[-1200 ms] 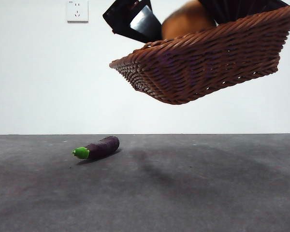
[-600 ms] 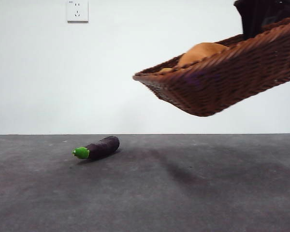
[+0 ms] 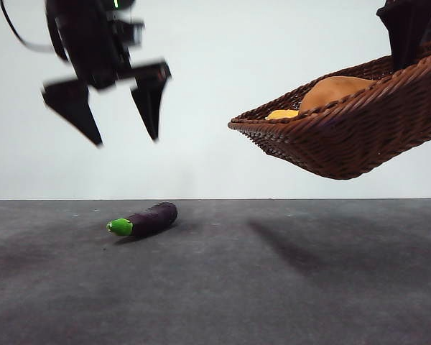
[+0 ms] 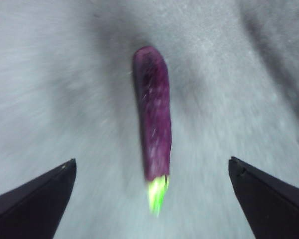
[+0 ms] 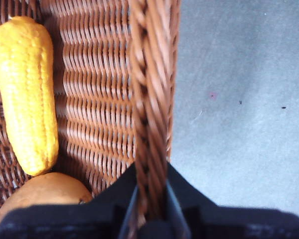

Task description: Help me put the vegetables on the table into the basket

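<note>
The purple eggplant (image 3: 145,219) with its green tip lies on the grey table (image 3: 215,287) left of centre. My left gripper (image 3: 122,133) hangs open in the air above it; in the left wrist view the eggplant (image 4: 154,124) lies between the spread jaws, well below them. The wicker basket (image 3: 359,136) is held tilted in the air at the upper right, my right gripper (image 5: 150,209) shut on its braided rim (image 5: 147,99). Inside it lie the yellow corn cob (image 5: 27,92) and the orange-brown potato (image 5: 40,191); in the front view the corn (image 3: 281,114) and potato (image 3: 337,90) show above the rim.
A white wall with a socket stands behind the table. The basket's shadow (image 3: 302,251) falls on the table at the right. Bare table surface (image 5: 239,99) shows beside the basket in the right wrist view.
The basket has swung further right and a little lower, still held in the air. My left gripper has come into the front view at the upper left, open, above the eggplant. The eggplant has not moved.
</note>
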Controlling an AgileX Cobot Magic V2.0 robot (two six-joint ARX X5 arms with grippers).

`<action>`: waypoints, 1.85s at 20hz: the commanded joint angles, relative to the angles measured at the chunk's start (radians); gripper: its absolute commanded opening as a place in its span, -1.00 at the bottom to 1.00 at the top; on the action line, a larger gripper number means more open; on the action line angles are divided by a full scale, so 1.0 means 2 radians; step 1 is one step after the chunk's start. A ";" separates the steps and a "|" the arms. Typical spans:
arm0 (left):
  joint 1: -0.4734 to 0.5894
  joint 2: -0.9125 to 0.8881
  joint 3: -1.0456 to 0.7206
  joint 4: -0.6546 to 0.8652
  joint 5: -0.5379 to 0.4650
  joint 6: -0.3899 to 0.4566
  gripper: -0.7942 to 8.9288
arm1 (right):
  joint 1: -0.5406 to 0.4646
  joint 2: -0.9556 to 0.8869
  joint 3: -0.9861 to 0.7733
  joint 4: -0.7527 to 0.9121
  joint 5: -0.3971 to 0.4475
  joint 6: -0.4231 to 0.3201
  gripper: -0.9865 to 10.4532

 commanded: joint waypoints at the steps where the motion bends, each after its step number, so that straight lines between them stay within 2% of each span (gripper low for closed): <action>1: 0.012 0.040 -0.005 0.046 0.041 0.011 0.54 | -0.001 0.003 0.003 0.003 -0.004 -0.003 -0.85; 5: 0.018 0.091 -0.005 0.096 0.051 0.011 0.52 | -0.001 0.003 0.003 0.001 -0.004 -0.003 -0.85; 10: 0.018 0.127 -0.005 0.112 0.051 0.011 0.50 | -0.001 0.003 0.003 -0.001 -0.004 -0.001 -0.85; 13: 0.018 0.135 -0.005 0.113 0.051 0.011 0.11 | -0.001 0.003 0.003 -0.008 -0.004 -0.001 -0.85; 26: 0.018 0.138 -0.005 0.104 0.051 0.012 0.11 | 0.000 0.003 0.003 -0.012 -0.004 0.002 -0.85; 32: 0.018 0.175 -0.005 0.092 0.062 0.012 0.11 | 0.001 0.003 0.003 -0.012 -0.004 0.002 -0.85; 33: 0.016 0.176 -0.005 0.094 0.058 0.012 0.00 | 0.001 0.003 0.003 -0.012 -0.004 0.002 -0.85; 36: 0.009 0.175 -0.005 0.099 0.045 0.012 -0.72 | 0.001 0.003 0.003 -0.012 -0.004 0.002 -0.85; 37: 0.008 0.175 -0.005 0.097 0.044 0.012 -0.87 | 0.001 0.003 0.003 -0.012 -0.004 0.002 -0.85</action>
